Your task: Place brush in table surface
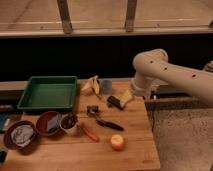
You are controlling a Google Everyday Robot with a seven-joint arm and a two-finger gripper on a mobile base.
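- One tool (124,98), at the end of a white arm (170,75) that reaches in from the right, hovers well above the rear right part of the worktop (135,150).
- Tool state: cannot tell how far open it is, nor whether it has hold of anything. A small squat dark object (114,102) lies on the worktop, well below its tip.
- Brush (109,124): lying flat on the worktop, in front of the tool and apart from it, slanted across the planks.
- Small dark item (92,110): just behind the brush's left end.
- Orange stick (90,133): on the wood just left of the brush.
- Apple (118,142): nearer the front edge, close to the brush's right end.
- Rear centre: a yellow object (91,86) and a grey-blue cup (106,86), side by side.
- Left side: a green tray (47,92) at the rear. In front of it are a dark bowl with pale contents (20,135), a reddish bowl (48,122) and a small pale cup (68,123), in a row.
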